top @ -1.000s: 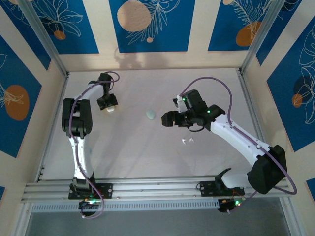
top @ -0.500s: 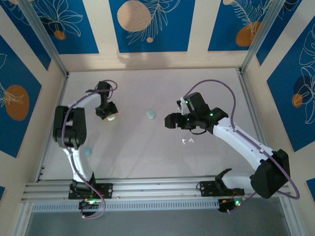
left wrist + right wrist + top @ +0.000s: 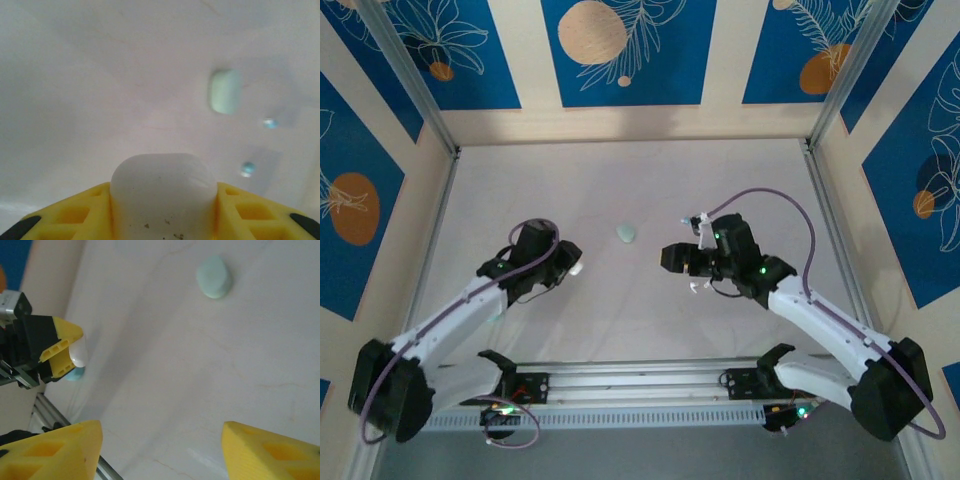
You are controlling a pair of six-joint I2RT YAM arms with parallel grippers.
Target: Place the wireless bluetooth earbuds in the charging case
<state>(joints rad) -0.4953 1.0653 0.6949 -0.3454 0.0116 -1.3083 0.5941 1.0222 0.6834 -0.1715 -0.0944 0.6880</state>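
My left gripper is shut on a white charging case, whose rounded end sticks out between the yellow fingers. A pale teal case lies closed on the table ahead of it, also seen in the left wrist view and the right wrist view. Two tiny teal-blue earbuds lie to the right of that case. Small white earbuds lie under my right arm. My right gripper is open over bare table, nothing between its fingers.
Another teal object lies on the table beneath my left gripper. Metal frame rails run along the near edge, and patterned walls close in the far end and both sides.
My left arm swung toward the near edge and to the right, carrying the white case. My right gripper moved slightly nearer, and its fingers narrowed a little.
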